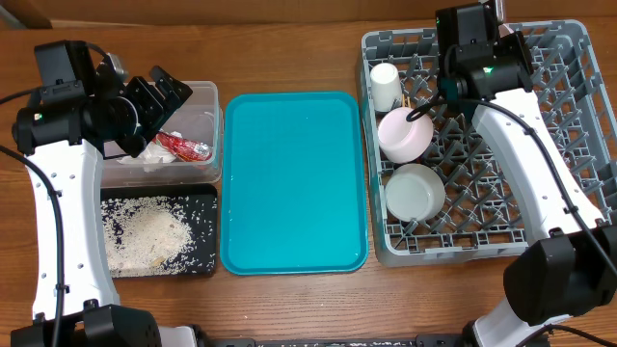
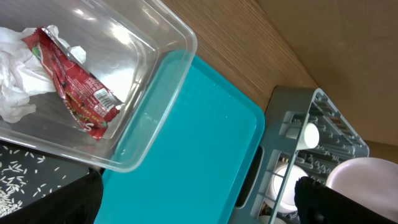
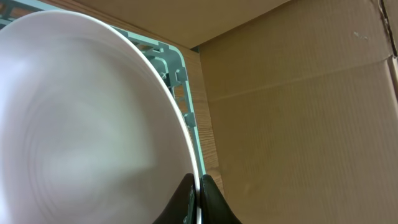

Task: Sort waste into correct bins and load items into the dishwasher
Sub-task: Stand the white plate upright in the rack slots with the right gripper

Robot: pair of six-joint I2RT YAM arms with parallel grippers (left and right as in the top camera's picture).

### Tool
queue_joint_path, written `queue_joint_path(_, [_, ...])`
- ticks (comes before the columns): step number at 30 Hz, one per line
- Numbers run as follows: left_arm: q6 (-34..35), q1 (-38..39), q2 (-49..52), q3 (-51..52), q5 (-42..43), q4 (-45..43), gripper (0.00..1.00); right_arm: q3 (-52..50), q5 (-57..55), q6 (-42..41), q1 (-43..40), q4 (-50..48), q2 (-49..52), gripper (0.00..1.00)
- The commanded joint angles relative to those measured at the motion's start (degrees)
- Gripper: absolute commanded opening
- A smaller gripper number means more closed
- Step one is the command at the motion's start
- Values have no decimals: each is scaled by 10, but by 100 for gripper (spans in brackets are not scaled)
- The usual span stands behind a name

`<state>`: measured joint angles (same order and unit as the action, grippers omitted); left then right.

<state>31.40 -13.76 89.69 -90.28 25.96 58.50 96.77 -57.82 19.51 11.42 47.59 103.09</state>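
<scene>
My left gripper [image 1: 162, 99] is open and empty above the clear tub [image 1: 207, 116], which holds the crumpled white napkin [image 2: 15, 74] and the red-and-white wrapper [image 2: 74, 93]. In the left wrist view the open jaws [image 2: 199, 211] frame the teal tray. Rice grains [image 1: 145, 236] lie in the black tray [image 1: 207, 198]. My right gripper [image 3: 198, 186] is shut on the rim of the pale pink plate [image 3: 81, 124], held on edge over the grey dish rack [image 1: 569, 58]. The plate [image 1: 405, 135] is to the right of the white cup [image 1: 386, 85] and a pale bowl [image 1: 415, 191]. I can make out the chopsticks and a second bowl.
The large teal serving tray [image 1: 294, 183] lies between the bins and the rack. A cardboard wall [image 3: 298, 112] stands just behind the rack. The right half of the rack shows upright pegs beneath my right arm.
</scene>
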Motion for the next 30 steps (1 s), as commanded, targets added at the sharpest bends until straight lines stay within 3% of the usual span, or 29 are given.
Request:
queue_joint_path(1, [-1, 1, 2, -9, 4, -1, 100, 7, -1, 2, -22, -6, -1, 4])
queue_joint_path(14, [-1, 1, 2, -9, 4, -1, 100, 7, 82, 0, -35, 10, -1, 4])
queue_joint_path(30, [-1, 1, 2, -9, 4, -1, 100, 7, 84, 42, -35, 3, 0, 4])
